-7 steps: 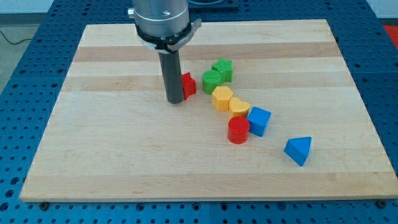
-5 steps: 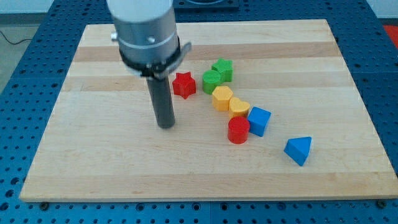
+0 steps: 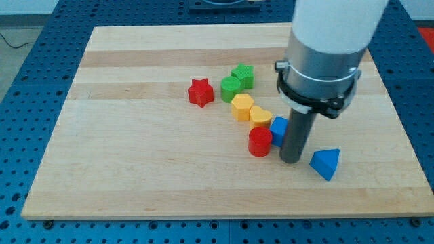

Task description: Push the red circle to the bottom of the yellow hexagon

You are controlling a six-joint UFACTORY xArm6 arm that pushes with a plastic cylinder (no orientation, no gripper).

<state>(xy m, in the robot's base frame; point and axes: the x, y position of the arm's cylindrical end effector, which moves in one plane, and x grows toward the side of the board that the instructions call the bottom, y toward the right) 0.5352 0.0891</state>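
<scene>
The red circle (image 3: 260, 142) sits on the wooden surface (image 3: 135, 156), a bit right of the middle and toward the view's bottom. It is a short round block standing flat. The yellow hexagon (image 3: 241, 106) is up at about 11 o'clock from it, close by but not touching it. Between them, at about 12 o'clock from the red circle, is a second yellow block (image 3: 261, 117) with a rounded shape; I cannot tell its exact shape. It looks like it touches the yellow hexagon and sits just above the red circle.

My tip (image 3: 291, 160) is at about 4 o'clock from the red circle, just beside it. There is no hand here, only a dark rod, so nothing is held. The rod stands in front of a blue block (image 3: 277, 128) and hides the right part of it. That blue block is at about 2 o'clock from the red circle.

A blue triangle (image 3: 325, 163) lies at about 3 o'clock from my tip, near it.

A green circle (image 3: 230, 87) and a green star (image 3: 243, 75) sit close together at about 12 o'clock from the yellow hexagon. A red star (image 3: 200, 92) is at about 10 o'clock from the yellow hexagon, a little apart.
</scene>
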